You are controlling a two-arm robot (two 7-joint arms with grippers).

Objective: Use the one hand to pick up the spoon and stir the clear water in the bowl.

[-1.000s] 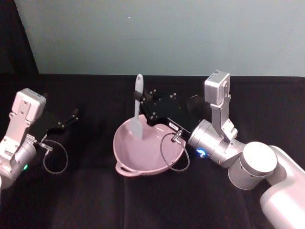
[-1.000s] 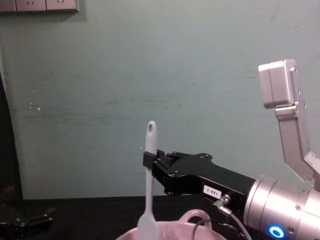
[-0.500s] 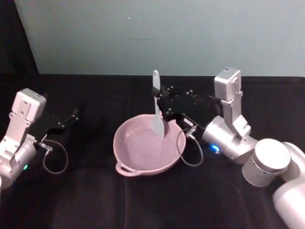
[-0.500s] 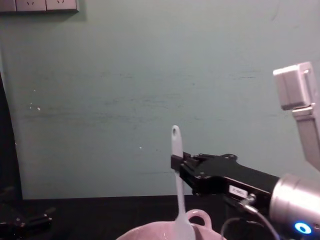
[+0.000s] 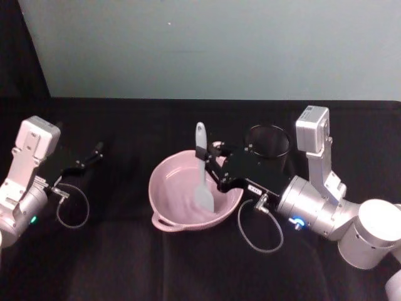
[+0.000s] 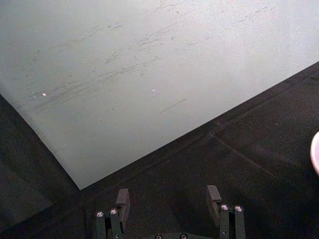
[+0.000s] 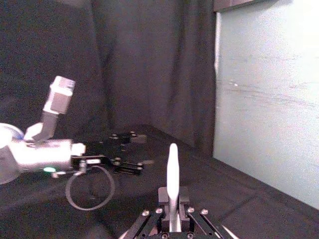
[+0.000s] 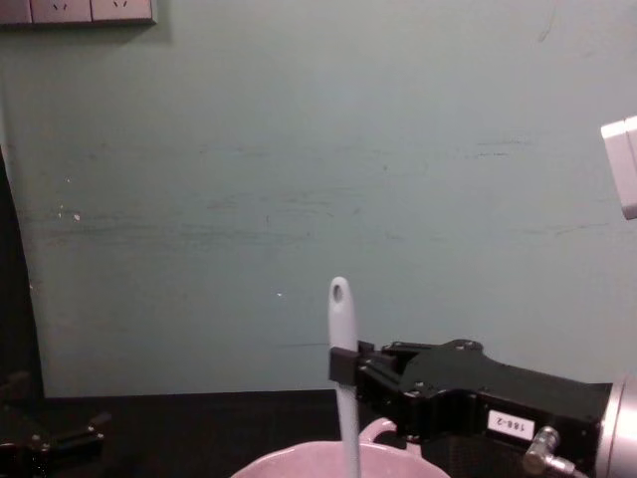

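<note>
One bowl [image 5: 160, 183], one spoon [image 5: 200, 164], one mesh cup [image 5: 268, 143] and two claws share the black surface [image 5: 125, 263]. The right claw [image 5: 204, 157] reaches in from the bowl's right side and is clamped on the spoon's handle. It holds the spoon upright, with the blade down inside the bowl, toward its right, nearer part. The mesh cup stands just behind the bowl's right side. The left claw [image 5: 95, 152] is parked well to the bowl's left, its fingers apart and holding nothing.

Half a second ago the spoon stood at the bowl's far right rim, and it has since travelled to the nearer side. The right arm has drawn back with it. The mesh cup, then hidden behind the claw, is now uncovered. The left claw has not moved.
</note>
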